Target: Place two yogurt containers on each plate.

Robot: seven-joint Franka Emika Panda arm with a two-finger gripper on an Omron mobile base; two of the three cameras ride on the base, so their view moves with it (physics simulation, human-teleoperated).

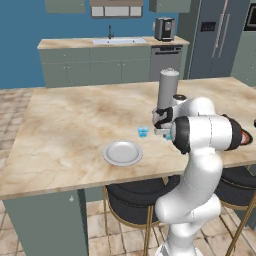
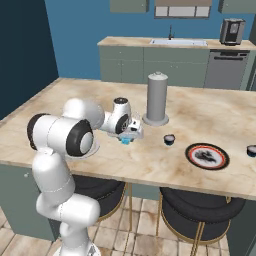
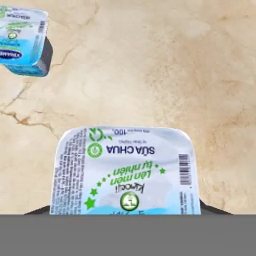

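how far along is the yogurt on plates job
Done: nothing; the silver plate and red-rimmed plate hold no cups. In hand: the gripper holds one blue cup above the counter. Left: that cup, the second blue cup, and the dark cups.
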